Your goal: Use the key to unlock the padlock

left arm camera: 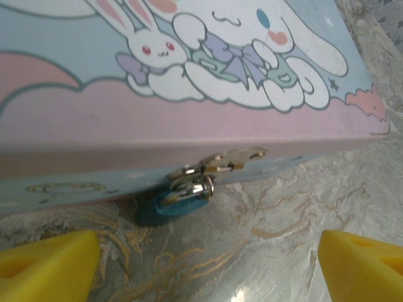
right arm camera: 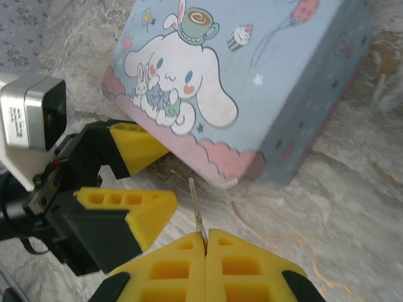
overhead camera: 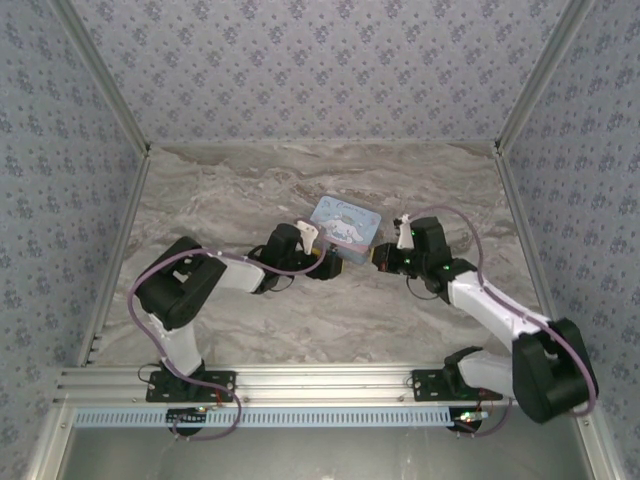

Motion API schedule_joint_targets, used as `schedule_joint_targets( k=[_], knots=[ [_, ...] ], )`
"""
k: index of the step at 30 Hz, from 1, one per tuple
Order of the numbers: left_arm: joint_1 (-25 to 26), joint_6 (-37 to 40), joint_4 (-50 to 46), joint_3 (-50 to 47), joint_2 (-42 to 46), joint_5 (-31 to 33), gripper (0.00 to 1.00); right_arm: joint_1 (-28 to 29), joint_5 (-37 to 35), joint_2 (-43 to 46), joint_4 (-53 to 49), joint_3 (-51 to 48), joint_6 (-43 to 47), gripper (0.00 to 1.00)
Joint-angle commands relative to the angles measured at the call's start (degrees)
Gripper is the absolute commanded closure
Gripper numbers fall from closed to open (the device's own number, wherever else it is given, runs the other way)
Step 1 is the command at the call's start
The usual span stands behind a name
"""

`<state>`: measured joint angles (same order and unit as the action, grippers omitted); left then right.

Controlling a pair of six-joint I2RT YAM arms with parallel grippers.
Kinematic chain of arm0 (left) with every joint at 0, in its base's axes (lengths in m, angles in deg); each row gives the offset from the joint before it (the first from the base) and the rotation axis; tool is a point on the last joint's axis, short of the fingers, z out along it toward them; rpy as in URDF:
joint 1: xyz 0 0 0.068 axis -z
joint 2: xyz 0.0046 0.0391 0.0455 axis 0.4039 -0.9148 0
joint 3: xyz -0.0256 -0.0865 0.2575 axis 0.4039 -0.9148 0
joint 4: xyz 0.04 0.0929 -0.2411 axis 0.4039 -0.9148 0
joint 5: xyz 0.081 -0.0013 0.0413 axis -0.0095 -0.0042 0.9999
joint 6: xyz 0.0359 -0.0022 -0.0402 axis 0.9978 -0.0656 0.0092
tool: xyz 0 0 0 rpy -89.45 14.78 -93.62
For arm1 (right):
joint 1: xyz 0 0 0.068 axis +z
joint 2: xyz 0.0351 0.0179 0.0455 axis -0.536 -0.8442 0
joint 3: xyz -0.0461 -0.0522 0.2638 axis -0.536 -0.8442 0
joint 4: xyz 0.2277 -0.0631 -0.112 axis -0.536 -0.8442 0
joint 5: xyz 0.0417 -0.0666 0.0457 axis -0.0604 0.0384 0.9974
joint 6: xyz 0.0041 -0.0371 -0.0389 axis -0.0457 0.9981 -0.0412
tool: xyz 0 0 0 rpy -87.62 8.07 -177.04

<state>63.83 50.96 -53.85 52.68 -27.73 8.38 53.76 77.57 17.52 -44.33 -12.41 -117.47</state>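
At tin box [left arm camera: 189,119] hasp [left arm camera: 230,157], padlock [left arm camera: 169,206]; key [right arm camera: 196,207] in right tool [right arm camera: 206,236]

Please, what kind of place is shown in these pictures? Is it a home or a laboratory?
Probably a small robot test booth, not a home. Floral-papered walls enclose a marble-patterned table on three sides. A left arm and a right arm are bolted to an aluminium rail at its near edge.
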Motion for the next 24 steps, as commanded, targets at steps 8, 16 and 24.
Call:
schedule_joint_targets(
  k=[8,16,24],
  knots=[
    [-0.8,-1.6,2.6,1.4,-2.9,-1.6,0.14,-1.3,6.3,-16.4,10.5,12.0,-3.4,0.99],
    [-0.8,-2.3,3.2,2.0,-4.0,-2.5,0.17,-2.4,7.4,-22.8,14.9,11.1,-5.4,0.99],
    [-0.8,-2.9,3.2,3.2,-5.2,-3.6,0.21,-2.5,5.7,-22.9,14.4,6.7,-5.3,0.99]
  ],
)
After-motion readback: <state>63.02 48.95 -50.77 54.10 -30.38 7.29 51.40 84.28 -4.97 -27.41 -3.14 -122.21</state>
